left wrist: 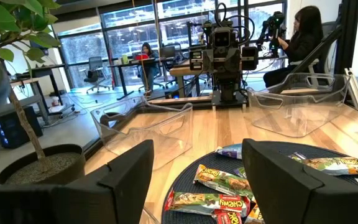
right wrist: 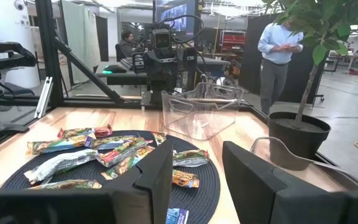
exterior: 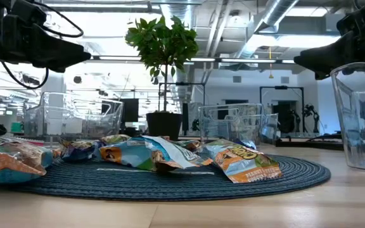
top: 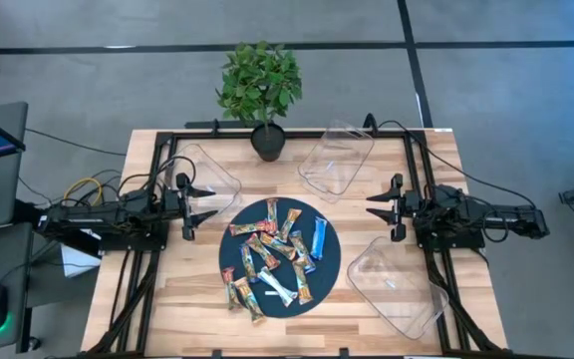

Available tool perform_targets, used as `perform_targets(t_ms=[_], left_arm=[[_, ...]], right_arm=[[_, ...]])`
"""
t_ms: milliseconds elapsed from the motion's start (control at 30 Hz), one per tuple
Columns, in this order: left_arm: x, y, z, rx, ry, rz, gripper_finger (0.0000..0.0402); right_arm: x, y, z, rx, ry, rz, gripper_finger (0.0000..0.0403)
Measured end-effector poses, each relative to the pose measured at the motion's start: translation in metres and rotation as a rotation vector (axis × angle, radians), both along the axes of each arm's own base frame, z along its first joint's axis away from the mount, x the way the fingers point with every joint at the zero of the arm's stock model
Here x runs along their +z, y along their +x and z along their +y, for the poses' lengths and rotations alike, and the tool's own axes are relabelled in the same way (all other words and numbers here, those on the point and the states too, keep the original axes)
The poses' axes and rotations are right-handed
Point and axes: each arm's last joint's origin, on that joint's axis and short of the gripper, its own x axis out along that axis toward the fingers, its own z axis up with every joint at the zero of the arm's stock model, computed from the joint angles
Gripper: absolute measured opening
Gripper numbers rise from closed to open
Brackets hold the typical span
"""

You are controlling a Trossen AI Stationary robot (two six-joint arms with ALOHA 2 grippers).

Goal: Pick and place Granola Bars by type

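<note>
Several granola bars (top: 272, 254) lie in a loose heap on a round dark mat (top: 229, 261) at the table's middle. Some are blue (top: 318, 235), some orange-brown (top: 243, 228), some gold-green (left wrist: 205, 202). My left gripper (top: 205, 202) hovers level above the table, left of the mat. Its fingers are open and point toward the table's right edge, with nothing between them. My right gripper (top: 371, 205) hovers right of the mat and points toward the table's left edge, also open with nothing between its fingers. Neither touches a bar.
Three clear plastic trays stand around the mat: one at the far left (top: 210, 175), one at the far middle (top: 337, 158), one at the near right (top: 397, 284). A potted plant (top: 263, 92) stands at the far edge. A thin white strip (top: 267, 295) lies on the mat's near part.
</note>
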Motion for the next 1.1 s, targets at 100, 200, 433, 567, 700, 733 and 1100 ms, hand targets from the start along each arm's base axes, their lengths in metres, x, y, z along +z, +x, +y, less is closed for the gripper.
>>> perform_targets(t_ms=[100,200,433,567,700,733,1100], left_arm=[[0.0000,0.0000,0.0000,0.000,0.000,0.000,0.0240],[0.0000,0.0000,0.0000,0.000,0.000,0.000,0.0240],[0.0000,0.0000,0.0000,0.000,0.000,0.000,0.0240],[0.0000,0.0000,0.0000,0.000,0.000,0.000,0.0240],[0.0001,0.0000,0.0000,0.000,0.000,0.000,0.0240],[0.0001,0.0000,0.0000,0.000,0.000,0.000,0.0240],[0.0000,0.0000,0.0000,0.000,0.000,0.000,0.0240]], right_arm=[[-0.0001,0.0000,0.0000,0.000,0.000,0.000,0.0134],[-0.0001,0.0000,0.0000,0.000,0.000,0.000,0.0134],[-0.0001,0.0000,0.0000,0.000,0.000,0.000,0.0134],[0.0000,0.0000,0.0000,0.000,0.000,0.000,0.0134],[0.0000,0.0000,0.0000,0.000,0.000,0.000,0.0134],[-0.0001,0.0000,0.0000,0.000,0.000,0.000,0.0134],[-0.0001,0.0000,0.0000,0.000,0.000,0.000,0.0134]])
